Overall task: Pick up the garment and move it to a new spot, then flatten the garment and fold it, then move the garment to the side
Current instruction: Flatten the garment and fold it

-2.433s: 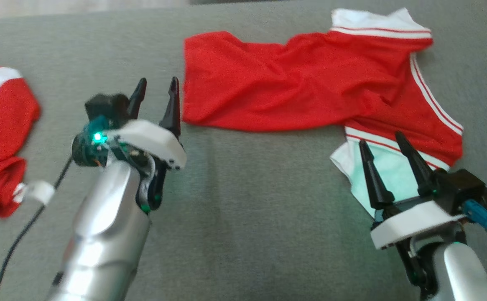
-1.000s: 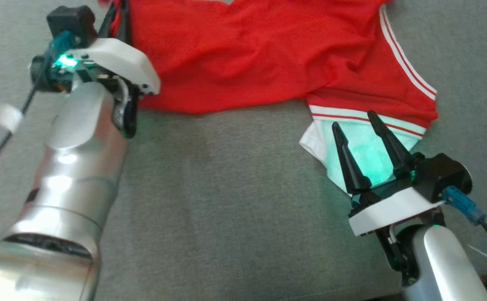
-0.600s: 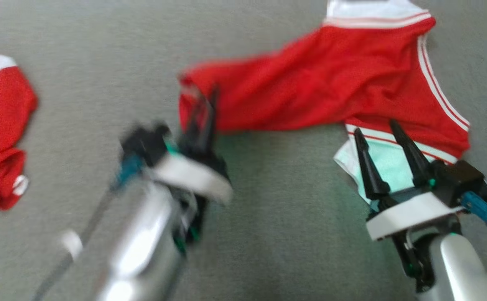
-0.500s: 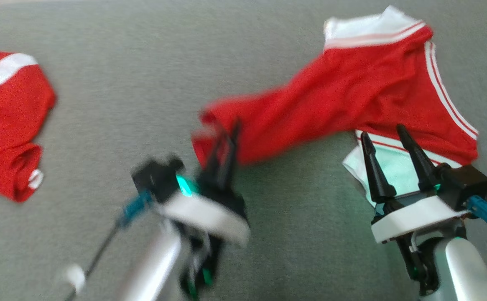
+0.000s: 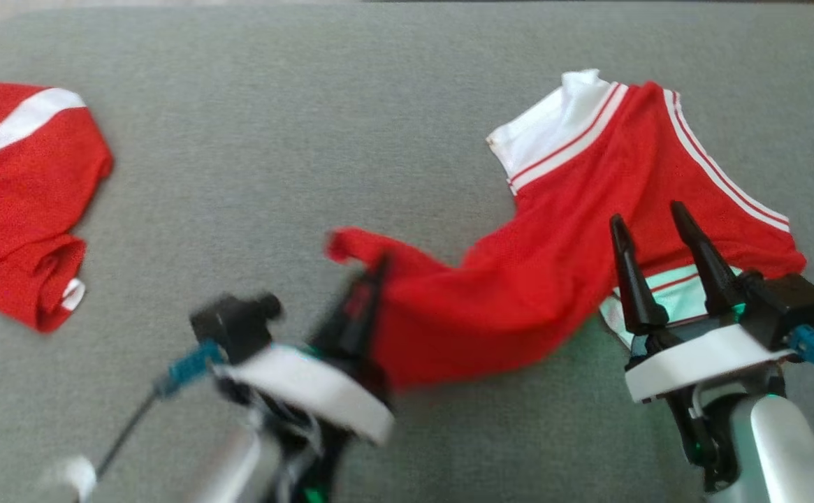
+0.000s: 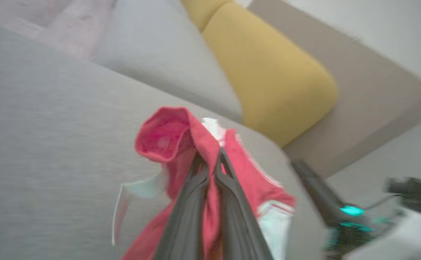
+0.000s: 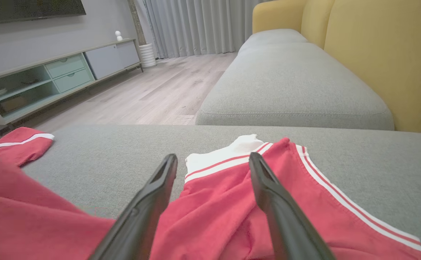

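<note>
The left gripper [image 5: 372, 283], low and left of centre in the head view, has its fingers pressed together, pinching a bunched red edge of the garment [image 5: 553, 265]. From there the garment stretches up and to the right across the grey sofa cushion [image 5: 274, 140] to its white-striped band at the upper right. The right gripper [image 5: 648, 223], at the lower right, stands spread over the garment's near corner and grips nothing. A separate red cloth [image 5: 22, 202] lies at the far left.
</note>
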